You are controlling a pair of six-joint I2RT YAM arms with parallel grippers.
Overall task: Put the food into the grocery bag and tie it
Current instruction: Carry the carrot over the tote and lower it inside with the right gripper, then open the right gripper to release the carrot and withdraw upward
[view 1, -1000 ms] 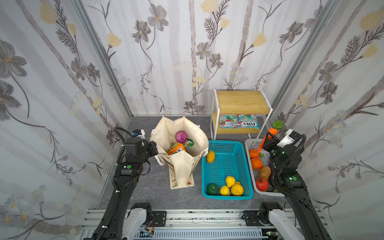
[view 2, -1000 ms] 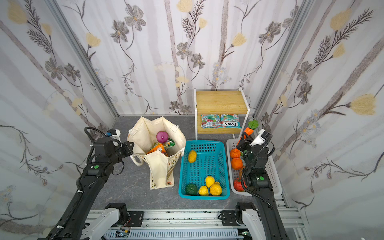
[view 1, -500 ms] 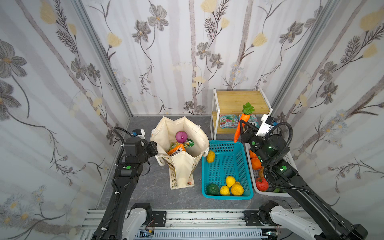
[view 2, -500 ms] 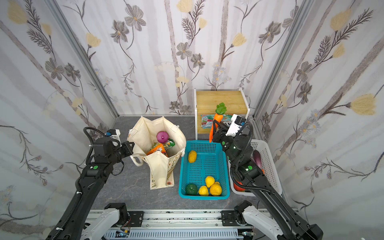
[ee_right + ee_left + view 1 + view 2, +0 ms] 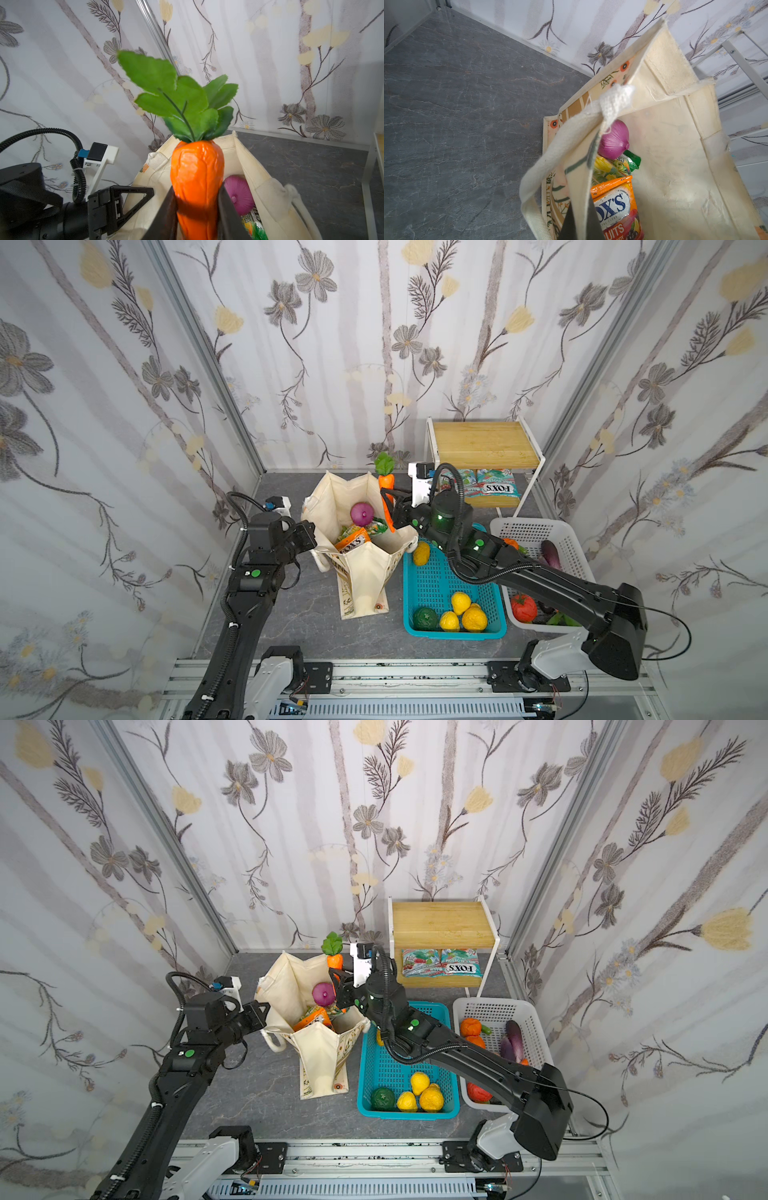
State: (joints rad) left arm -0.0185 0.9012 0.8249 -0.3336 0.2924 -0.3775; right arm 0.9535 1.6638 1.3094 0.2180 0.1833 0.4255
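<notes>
The grocery bag [image 5: 365, 572] [image 5: 320, 1052] stands open on the grey floor, left of middle. Inside it lie a purple onion [image 5: 360, 513] [image 5: 612, 141], an orange packet [image 5: 352, 540] [image 5: 614, 205] and a green packet [image 5: 616, 166]. My left gripper [image 5: 309, 535] [image 5: 581, 207] is shut on the bag's left rim, holding the mouth open. Reaching across from the right, my right gripper [image 5: 392, 512] [image 5: 197, 187] is shut on a toy carrot [image 5: 387, 493] [image 5: 197, 176]. The carrot is upright with its leaves up, over the bag's right edge, its tip just inside the mouth.
A teal basket [image 5: 432, 585] beside the bag holds lemons, an orange and a green fruit. A white basket [image 5: 528, 524] at the right holds an eggplant and a tomato. A small wooden shelf [image 5: 484, 443] at the back carries packets [image 5: 496, 487]. Walls close in on three sides.
My right arm has swung left from above the white basket, across the teal basket, carrying the carrot to the bag's mouth. The left arm and the bag have not moved.
</notes>
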